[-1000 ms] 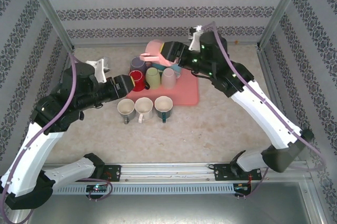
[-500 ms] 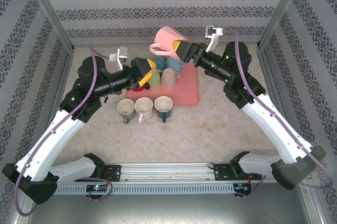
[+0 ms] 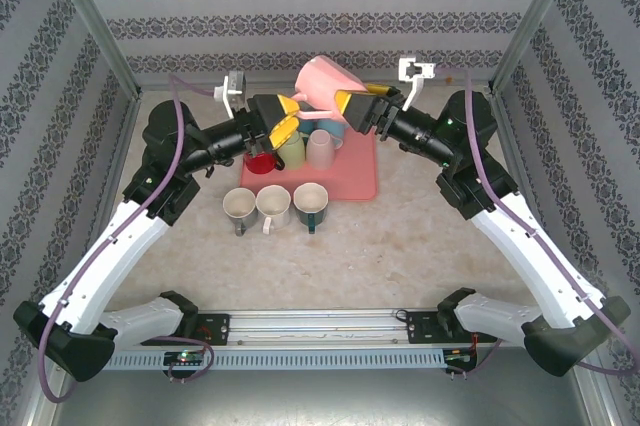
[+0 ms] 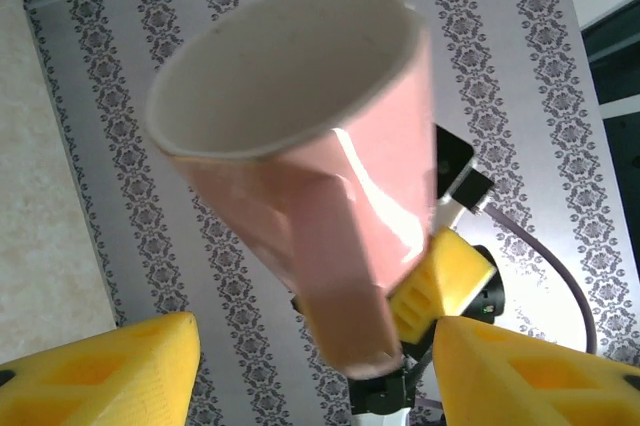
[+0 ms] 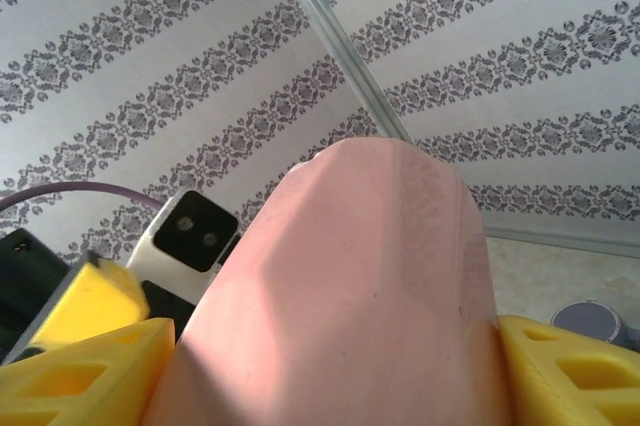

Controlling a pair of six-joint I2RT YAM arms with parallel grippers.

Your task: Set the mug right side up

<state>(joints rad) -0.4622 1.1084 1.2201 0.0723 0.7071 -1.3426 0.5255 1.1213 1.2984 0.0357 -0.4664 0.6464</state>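
Pink ceramic mug [image 3: 322,79], clamped aloft in the right gripper [image 3: 347,106], offers its handle between the left gripper's [image 3: 288,117] spread fingers, likely for a handover.

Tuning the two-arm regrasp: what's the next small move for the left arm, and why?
Probably close the left fingers on the handle: it sits between them, untouched on both sides, while the right fingers clamp the mug in the air.
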